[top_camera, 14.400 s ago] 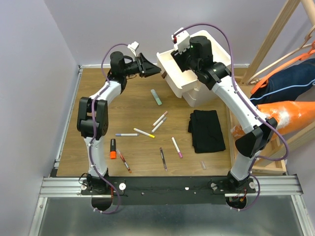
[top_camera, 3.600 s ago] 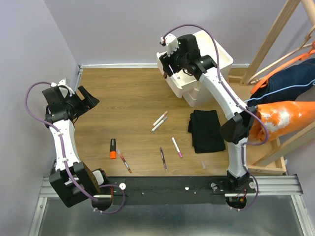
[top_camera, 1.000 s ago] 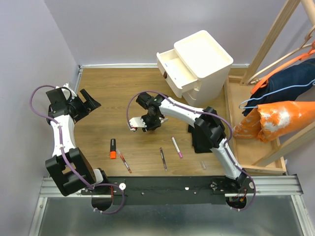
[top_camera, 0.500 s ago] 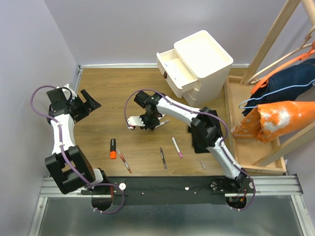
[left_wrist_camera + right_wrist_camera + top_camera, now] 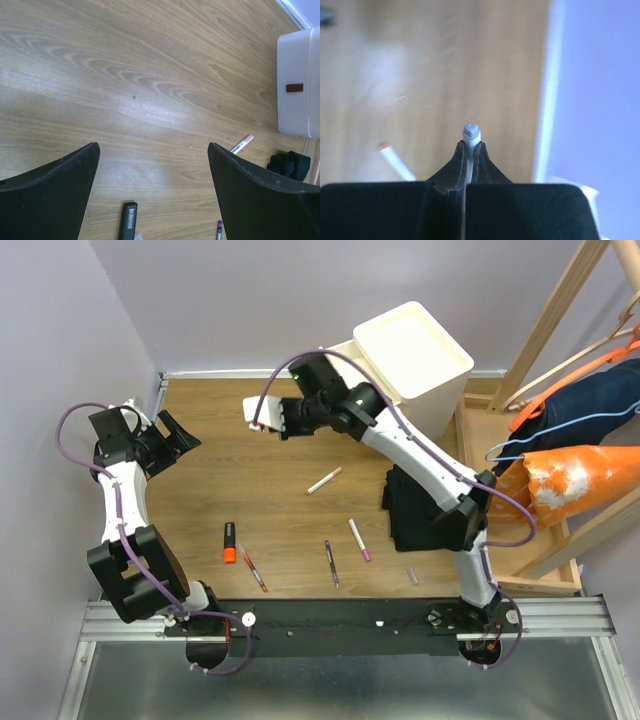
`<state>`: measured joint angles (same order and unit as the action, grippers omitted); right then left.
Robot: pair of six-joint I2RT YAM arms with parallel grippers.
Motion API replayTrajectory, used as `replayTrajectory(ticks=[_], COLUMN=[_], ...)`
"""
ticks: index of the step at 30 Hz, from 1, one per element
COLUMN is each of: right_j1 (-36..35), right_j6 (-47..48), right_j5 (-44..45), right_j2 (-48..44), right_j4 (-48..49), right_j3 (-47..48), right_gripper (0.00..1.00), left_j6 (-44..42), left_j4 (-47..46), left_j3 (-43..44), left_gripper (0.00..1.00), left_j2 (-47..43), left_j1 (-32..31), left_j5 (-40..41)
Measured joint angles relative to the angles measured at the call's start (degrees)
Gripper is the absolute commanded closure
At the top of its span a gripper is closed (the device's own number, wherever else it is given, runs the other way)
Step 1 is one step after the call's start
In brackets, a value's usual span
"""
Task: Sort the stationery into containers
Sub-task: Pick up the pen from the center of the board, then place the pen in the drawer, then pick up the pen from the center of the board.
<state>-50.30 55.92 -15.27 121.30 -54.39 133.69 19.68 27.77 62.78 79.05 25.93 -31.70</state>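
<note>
half a second ago the right pincer [image 5: 468,149] was down low on the worktop [image 5: 250,465], over two pens that lay side by side. now the right arm has gone up and back, and its pincer hangs high in front of the white cabinet [image 5: 420,355]. only one of the two pens is left on that spot, the white pen with a pink tip [image 5: 323,481]. the arm now hides most of the open drawer that showed before. the left arm has stayed at the left side of the worktop. its left pincer [image 5: 152,146] is wide and holds nothing.

the right pincer is squeezed tight on a thin pen [image 5: 471,132]. from the wrist view only the pale grey end of the pen pokes out past the two black fingertips. the rest of it is hidden.

other stationery lies flat on the worktop, near the front. there is an orange highlighter [image 5: 229,543] with a black end. just beside it lies a thin red pen [image 5: 252,568]. to the right lies a dark pen [image 5: 331,563], then a white pen with a purple end [image 5: 359,539]. a folded black cloth [image 5: 420,505] lies at the right, near the cabinet. the cabinet is cream white with round corners, and a small dark handle [image 5: 294,88] shows on its front.
</note>
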Motion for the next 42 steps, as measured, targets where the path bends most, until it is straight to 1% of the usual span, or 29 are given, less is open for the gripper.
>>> replayTrajectory(ticks=[2, 5, 10, 15, 17, 18, 20, 21, 22, 24, 29, 31, 32, 33, 36, 38, 42], right_j1=[0.7, 2.8, 6.7, 10.2, 11.1, 11.6, 12.2, 12.3, 12.3, 12.3, 12.1, 12.1, 12.1, 12.1, 12.0, 11.2, 9.2], right_j6=[-1.2, -2.9, -4.0, -5.0, -5.6, -6.0, -6.7, -6.8, -7.8, -8.9, -12.0, -12.9, -13.0, -13.0, -10.5, -7.5, -2.7], right_j5=[2.1, 5.6, 12.3, 17.4, 18.5, 19.5, 21.1, 21.5, 22.2, 22.7, 22.5, 20.9, 18.1, 15.9, 6.5, 1.3, -3.8], right_j2=[-2.4, -2.8, -1.0, 2.5, 4.1, 5.4, 7.1, 7.5, 7.8, 7.6, 5.9, 4.6, 3.3, 2.4, -3.5, -5.1, -1.2], right_j4=[5.9, 14.4, 23.1, 27.8, 28.3, 28.6, 29.0, 29.0, 29.3, 30.1, 32.1, 31.3, 30.1, 29.5, 24.3, 17.6, 4.3], right_j3=[-0.1, 1.2, 1.0, 0.0, 0.1, 0.1, 0.1, 0.1, -0.3, -1.2, -2.0, -2.0, -2.1, -2.6, -7.3, -8.1, -4.7], right_gripper=[0.99, 1.0, 0.99, 0.99, 0.88, 0.71, 0.54, 0.43, 0.39, 0.35, 0.33, 0.34, 0.34, 0.37, 0.45, 0.46, 0.51], left_j6=[0.2, 0.4, 0.7, 0.8, 0.8, 0.8, 0.9, 0.9, 0.9, 0.9, 1.0, 1.0, 1.0, 1.1, 1.2, 1.2, 1.2], left_j4=[-0.3, -0.5, -0.7, -0.7, -0.7, -0.7, -0.7, -0.7, -0.7, -0.7, -0.7, -0.7, -0.7, -0.7, -0.7, -0.8, -1.3], left_j3=[0.4, 0.5, 0.5, 0.5, 0.5, 0.4, 0.4, 0.3, 0.3, 0.1, 0.1, 0.1, 0.1, 0.1, 0.1, 0.0, -1.3], left_gripper=[0.02, 0.02, 0.02, 0.02, 0.02, 0.02, 0.02, 0.02, 0.02, 0.02, 0.02, 0.02, 0.02, 0.02, 0.02, 0.02, 0.02], left_j2=[0.2, 0.3, 0.3, 0.2, 0.2, 0.2, 0.0, -0.1, -0.1, -0.2, -0.2, -0.2, -0.2, -0.2, -0.2, -0.2, -0.5], left_j1=[0.0, 0.0, 0.0, 0.0, 0.0, 0.0, 0.0, 0.0, 0.0, 0.0, 0.0, 0.0, 0.0, 0.0, 0.0, 0.0, 0.0], left_j5=[0.0, -0.1, -0.1, -0.1, -0.1, -0.1, -0.1, -0.1, -0.1, -0.1, -0.1, -0.1, -0.1, -0.1, -0.2, -0.3, -0.3])
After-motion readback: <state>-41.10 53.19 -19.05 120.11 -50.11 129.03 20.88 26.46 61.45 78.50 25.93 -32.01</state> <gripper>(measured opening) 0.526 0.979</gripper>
